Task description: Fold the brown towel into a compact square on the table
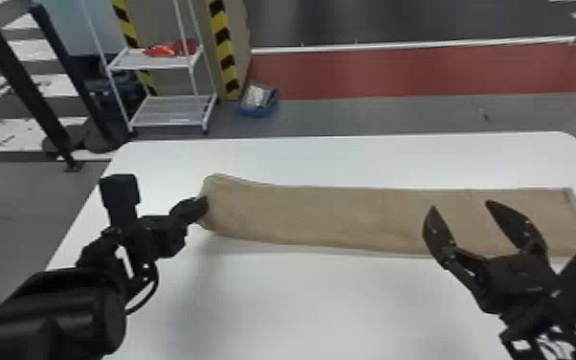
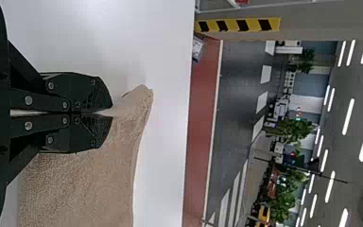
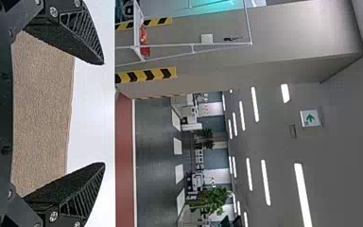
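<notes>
Brown towel (image 1: 330, 215) of soft, nubby cloth, clamped at its left end between the drawn-together black fingers of the left gripper (image 2: 111, 113). Light and limp, judging by the puckered corner beside the pinch; likely to sag and crease rather than swing over stiffly. From that grip outward, a long strip laid lengthwise across the smooth white table (image 1: 277, 306), fairly straight along both long edges. Over its right-hand part, the black two-fingered right gripper (image 1: 460, 206), empty, with fingers spread wide. Probably layered, so best gripped through all plies near the middle of the short edge, to keep the upper one from slipping free alone. Nothing fragile here: pinch firmly, lift low, steady the rest against sliding.
</notes>
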{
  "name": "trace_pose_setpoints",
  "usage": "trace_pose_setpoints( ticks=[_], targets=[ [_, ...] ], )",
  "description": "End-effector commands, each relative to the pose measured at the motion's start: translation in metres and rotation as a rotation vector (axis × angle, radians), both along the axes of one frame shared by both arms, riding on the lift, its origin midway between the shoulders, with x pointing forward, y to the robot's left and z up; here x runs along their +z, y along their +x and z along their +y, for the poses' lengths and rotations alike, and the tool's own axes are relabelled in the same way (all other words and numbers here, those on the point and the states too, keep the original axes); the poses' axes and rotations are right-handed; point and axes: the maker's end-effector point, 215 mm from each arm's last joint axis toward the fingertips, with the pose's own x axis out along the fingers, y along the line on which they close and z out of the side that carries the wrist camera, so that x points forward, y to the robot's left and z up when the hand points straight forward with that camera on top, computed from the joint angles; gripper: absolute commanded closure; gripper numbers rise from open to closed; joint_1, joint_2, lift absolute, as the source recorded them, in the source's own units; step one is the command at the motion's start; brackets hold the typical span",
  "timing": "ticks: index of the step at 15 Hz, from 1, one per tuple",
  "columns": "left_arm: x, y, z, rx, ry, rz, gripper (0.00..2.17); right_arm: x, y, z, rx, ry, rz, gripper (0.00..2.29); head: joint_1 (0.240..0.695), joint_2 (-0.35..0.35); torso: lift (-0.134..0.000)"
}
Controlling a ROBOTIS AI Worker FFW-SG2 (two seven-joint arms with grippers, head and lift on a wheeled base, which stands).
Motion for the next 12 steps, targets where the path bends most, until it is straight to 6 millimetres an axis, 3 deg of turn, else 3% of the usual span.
trace_pose_setpoints(
  ticks=[1, 4, 5, 6, 9, 11, 12],
  targets=[
    [0.024, -0.011, 0.027, 0.047, -0.014, -0.009, 1.89, 0.0, 0.0, 0.002, 0.002, 0.002, -0.001, 0.13, 0.695, 0.13, -0.123],
    [0.047, -0.037, 0.066, 0.121, -0.019, 0.081, 1.89, -0.001, 0.0, 0.002, 0.002, 0.002, 0.001, 0.13, 0.695, 0.162, -0.123],
    [0.059, -0.047, 0.068, 0.129, -0.027, 0.101, 1.89, -0.002, 0.001, 0.002, 0.002, 0.003, 0.004, 0.13, 0.695, 0.189, -0.123],
    [0.073, -0.054, 0.056, 0.109, -0.044, 0.111, 1.89, -0.002, 0.003, 0.002, 0.002, 0.009, 0.004, 0.13, 0.695, 0.2, -0.123],
    [0.088, -0.059, -0.016, 0.015, -0.017, 0.139, 1.89, 0.003, 0.002, -0.008, -0.027, 0.028, -0.019, 0.13, 0.695, 0.2, -0.123],
    [0.086, -0.058, -0.087, -0.074, -0.053, 0.142, 1.89, 0.0, 0.002, -0.037, -0.073, 0.04, -0.013, 0.13, 0.695, 0.158, -0.123],
    [0.083, -0.059, -0.112, -0.103, -0.061, 0.15, 1.89, 0.001, 0.002, -0.048, -0.091, 0.034, -0.018, 0.13, 0.695, 0.12, -0.123]
  ],
)
